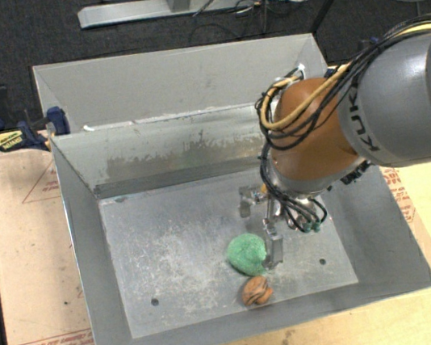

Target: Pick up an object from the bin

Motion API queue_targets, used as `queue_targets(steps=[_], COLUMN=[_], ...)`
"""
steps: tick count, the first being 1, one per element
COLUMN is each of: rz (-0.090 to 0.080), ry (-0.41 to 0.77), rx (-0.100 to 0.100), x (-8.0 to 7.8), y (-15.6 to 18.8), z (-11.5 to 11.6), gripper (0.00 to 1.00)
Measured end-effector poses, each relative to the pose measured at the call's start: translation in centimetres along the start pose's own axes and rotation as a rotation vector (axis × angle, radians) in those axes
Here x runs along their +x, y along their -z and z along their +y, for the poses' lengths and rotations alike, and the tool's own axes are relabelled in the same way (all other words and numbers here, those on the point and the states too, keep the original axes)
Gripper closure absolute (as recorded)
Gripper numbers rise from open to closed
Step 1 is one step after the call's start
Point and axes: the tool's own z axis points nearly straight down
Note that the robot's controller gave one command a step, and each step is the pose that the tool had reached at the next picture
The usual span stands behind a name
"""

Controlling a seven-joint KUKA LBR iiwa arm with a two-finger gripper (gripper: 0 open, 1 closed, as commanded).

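Note:
My gripper hangs low over the bin's floor right of centre, under the orange wrist cover. One metal finger reaches down against the right edge of a soft green lump. The other finger is hidden, so I cannot see whether the lump sits between them. A small brown and tan ball-like thing lies just in front of the green lump, near the bin's front wall, apart from the gripper.
The arm enters from the right and covers the bin's right rear part. Bare metal floor spreads to the left of the two things, up to the sloped left and back walls.

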Motion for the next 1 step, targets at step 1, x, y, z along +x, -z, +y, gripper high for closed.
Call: queue_targets(steps=[1], rz=[0.002], ry=[-0.034], rx=[-0.002], x=[1.27], y=[-1.29], z=[0.44], gripper=[0.0])
